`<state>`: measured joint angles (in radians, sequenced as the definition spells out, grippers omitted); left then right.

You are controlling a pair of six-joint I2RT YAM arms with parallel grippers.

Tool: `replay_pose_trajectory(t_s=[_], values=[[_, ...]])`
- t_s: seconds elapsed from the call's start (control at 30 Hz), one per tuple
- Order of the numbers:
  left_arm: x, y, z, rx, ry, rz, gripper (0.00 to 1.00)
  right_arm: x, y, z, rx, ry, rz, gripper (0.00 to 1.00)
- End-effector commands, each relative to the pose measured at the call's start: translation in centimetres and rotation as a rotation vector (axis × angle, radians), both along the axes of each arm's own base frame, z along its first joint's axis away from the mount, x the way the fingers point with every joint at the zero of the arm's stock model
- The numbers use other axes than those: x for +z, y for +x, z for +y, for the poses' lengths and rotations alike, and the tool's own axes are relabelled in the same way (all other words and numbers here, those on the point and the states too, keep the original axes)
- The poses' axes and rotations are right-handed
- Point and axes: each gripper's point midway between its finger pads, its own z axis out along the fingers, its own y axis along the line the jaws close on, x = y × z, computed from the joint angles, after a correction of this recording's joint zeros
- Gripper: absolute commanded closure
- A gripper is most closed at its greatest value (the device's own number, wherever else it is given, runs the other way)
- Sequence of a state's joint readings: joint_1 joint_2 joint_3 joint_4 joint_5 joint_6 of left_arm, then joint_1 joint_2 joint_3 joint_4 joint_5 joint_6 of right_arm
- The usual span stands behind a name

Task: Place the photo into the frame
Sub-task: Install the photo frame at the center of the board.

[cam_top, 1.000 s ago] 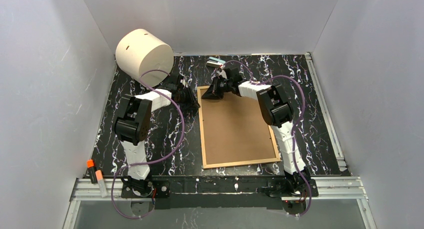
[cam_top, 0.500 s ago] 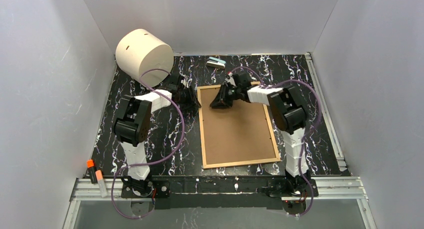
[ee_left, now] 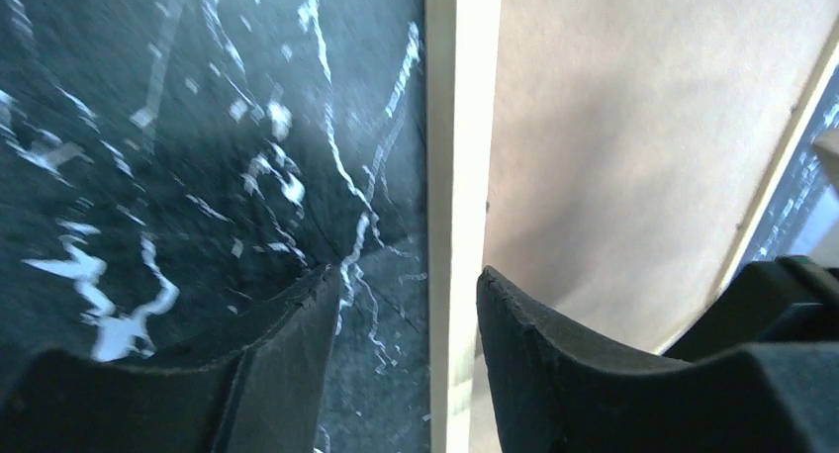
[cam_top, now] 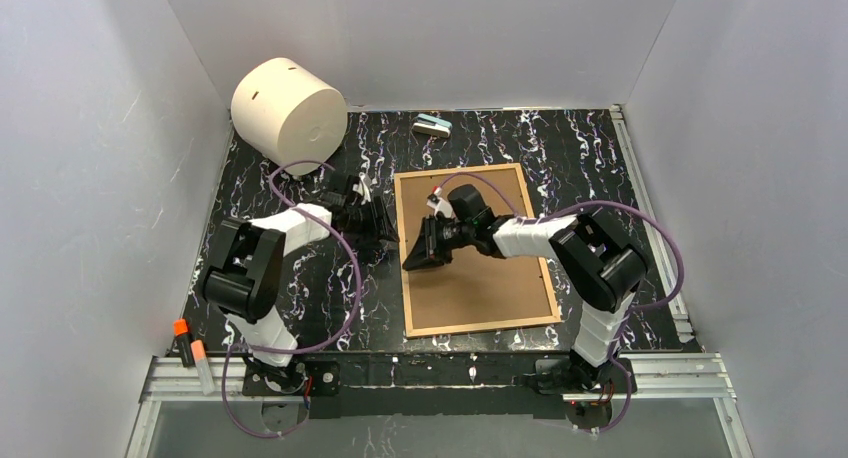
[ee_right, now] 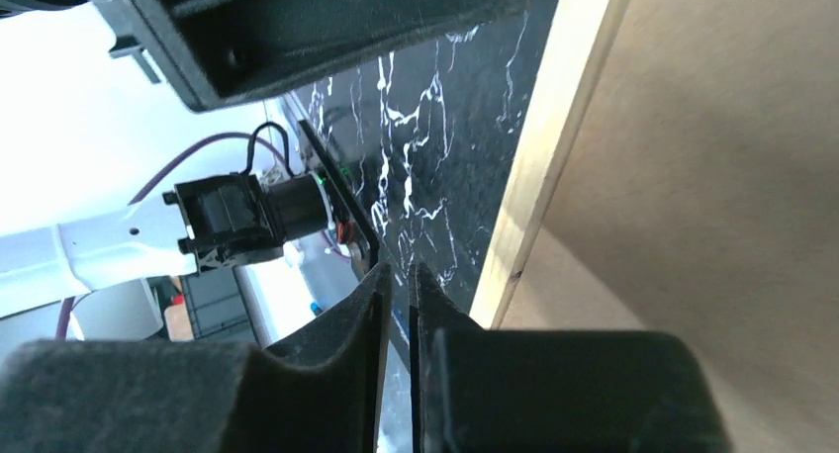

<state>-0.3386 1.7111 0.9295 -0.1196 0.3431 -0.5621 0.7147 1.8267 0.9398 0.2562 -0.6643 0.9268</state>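
The frame [cam_top: 480,268] lies flat on the black marbled table with its plain brown back up and thin light-wood edges around it. The photo is not in view. My left gripper [cam_top: 388,228] is open at the frame's left edge; in the left wrist view its fingers [ee_left: 554,364] straddle the wooden edge [ee_left: 453,176] without gripping it. My right gripper [cam_top: 410,262] is shut and empty, low over the same left edge a little nearer the front; the right wrist view shows that edge [ee_right: 554,146] beside its fingertips [ee_right: 435,305].
A large white cylinder [cam_top: 288,108] lies at the back left. A small blue-and-white object [cam_top: 432,126] sits at the back middle. Two orange-capped markers [cam_top: 192,350] rest on the front-left rail. White walls enclose the table.
My right gripper has moved from the frame's far left corner along the left edge toward the front. My left gripper has shifted slightly nearer along the same edge. The frame has stayed put.
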Motion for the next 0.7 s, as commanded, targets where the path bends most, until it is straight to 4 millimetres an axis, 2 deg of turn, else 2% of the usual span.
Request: replay_pose_trajectory(t_s=[0.0,0.13,0.3,0.43,0.67], values=[[-2.9,-6.4,-0.3,-0.048,0.014,0.17,0.5,1.0,-1.1,1.2,-0.011,0.058,-0.015,0.83],[-3.8,-8.1,-1.1,-0.056,-0.001,0.179,0.59,-0.4,-1.7,1.1,-0.04,0.016,-0.006,0.88],[-4.7,-9.1,-1.5,-0.033,-0.012,0.181,0.68,-2.2,-2.8,0.2,-0.064,-0.037,0.042,0.9],[-5.7,-10.2,-0.8,-0.025,0.024,0.197,0.71,-3.1,-3.7,-0.1,-0.062,-0.06,0.058,0.91],[-7.2,-11.5,0.5,0.0,0.078,0.232,0.74,-3.8,-3.4,-0.1,-0.089,-0.073,0.047,0.92]])
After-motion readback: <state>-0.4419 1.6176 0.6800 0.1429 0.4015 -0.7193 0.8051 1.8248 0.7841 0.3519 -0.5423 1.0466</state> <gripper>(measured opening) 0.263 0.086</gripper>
